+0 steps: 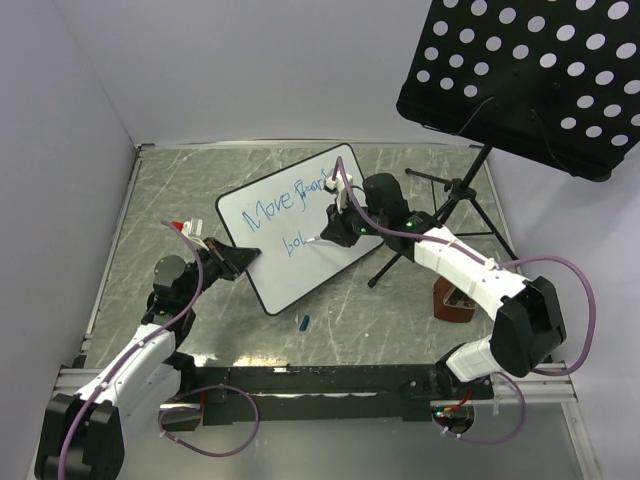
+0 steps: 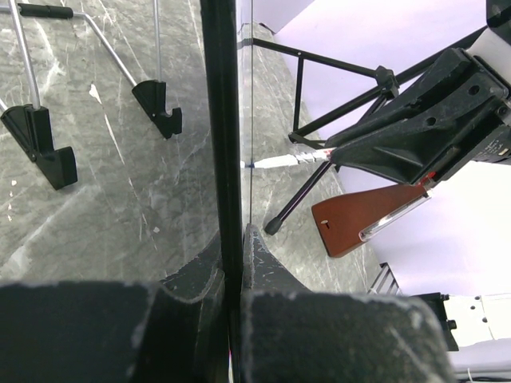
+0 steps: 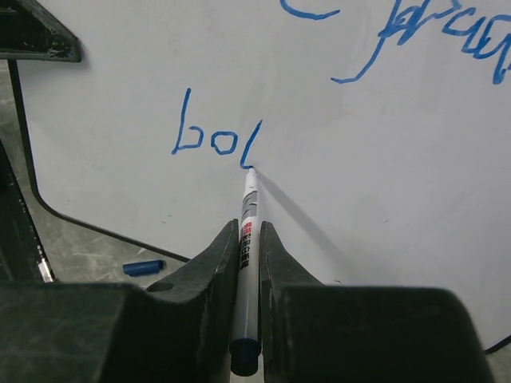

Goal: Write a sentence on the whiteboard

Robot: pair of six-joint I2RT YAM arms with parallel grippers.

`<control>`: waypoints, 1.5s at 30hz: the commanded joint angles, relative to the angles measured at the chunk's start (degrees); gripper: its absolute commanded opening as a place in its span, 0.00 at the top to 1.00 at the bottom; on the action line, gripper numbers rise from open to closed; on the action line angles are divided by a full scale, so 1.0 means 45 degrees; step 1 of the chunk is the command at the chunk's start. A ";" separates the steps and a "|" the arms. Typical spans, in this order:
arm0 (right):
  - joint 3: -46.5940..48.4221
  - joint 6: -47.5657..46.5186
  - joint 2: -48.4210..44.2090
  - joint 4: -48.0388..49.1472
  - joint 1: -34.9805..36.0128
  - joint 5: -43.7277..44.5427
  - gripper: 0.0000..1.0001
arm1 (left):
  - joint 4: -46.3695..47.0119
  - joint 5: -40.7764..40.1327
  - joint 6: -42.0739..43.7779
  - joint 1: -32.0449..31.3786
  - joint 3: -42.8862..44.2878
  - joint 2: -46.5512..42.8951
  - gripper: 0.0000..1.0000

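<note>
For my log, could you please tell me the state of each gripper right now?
The left gripper is shut on the whiteboard rim.
The right gripper is shut on the marker, tip touching the whiteboard.

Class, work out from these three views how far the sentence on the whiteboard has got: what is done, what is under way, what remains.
Done: the top line, roughly "Move Board", stands on the whiteboard. In hand: the second line reads "bol"; the marker tip touches the l, held in the right gripper, while the left gripper clamps the board's edge. Left: presumably the rest of that word.
</note>
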 commanded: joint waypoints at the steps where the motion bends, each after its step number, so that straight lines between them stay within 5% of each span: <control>1: 0.0770 -0.0067 -0.0603 0.0183 -0.0119 0.0366 1.00 | 0.1230 0.0713 0.0425 -0.0159 0.0150 -0.0207 0.99; 12: -0.0225 -0.0613 -0.1777 0.0554 -0.0569 -0.1723 1.00 | 0.1386 0.0751 0.0386 -0.0179 0.0033 -0.0188 0.99; 45: 0.0302 -0.0927 -0.0390 0.1684 -0.0881 -0.1472 1.00 | 0.1270 0.0693 0.0503 -0.0198 0.0131 -0.0168 0.99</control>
